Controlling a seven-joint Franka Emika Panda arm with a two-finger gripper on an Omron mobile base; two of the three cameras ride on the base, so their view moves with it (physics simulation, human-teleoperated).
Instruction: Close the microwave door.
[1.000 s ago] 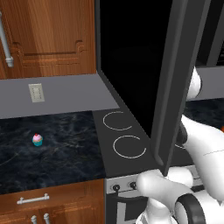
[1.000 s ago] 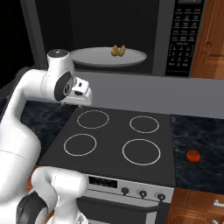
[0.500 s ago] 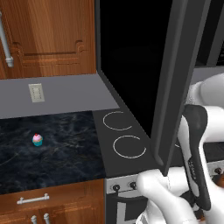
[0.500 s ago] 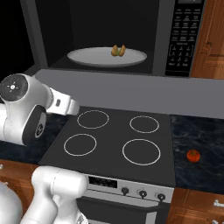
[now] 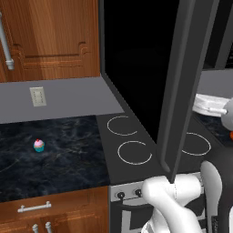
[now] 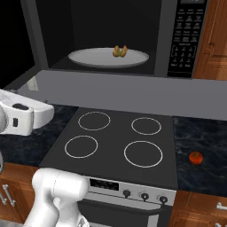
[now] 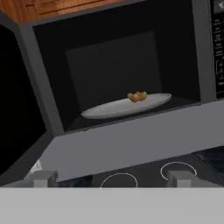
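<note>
Standing wide open, the microwave door (image 5: 182, 77) swings out over the stovetop (image 6: 117, 144), its glossy black face seen broadly, at a slant, from the left base view. Behind it the microwave (image 6: 133, 35) shows its dark inside, with a pale round plate (image 7: 127, 106) carrying a small yellow-brown bit of food (image 7: 137, 96). The claw (image 7: 111, 178) hangs clear in front of the opening, fingertips (image 7: 43, 177) set well apart and holding nothing. A pink cupcake (image 5: 39, 145) sits on the dark table (image 5: 54, 154); a tomato (image 6: 196, 157) lies right of the burners.
</note>
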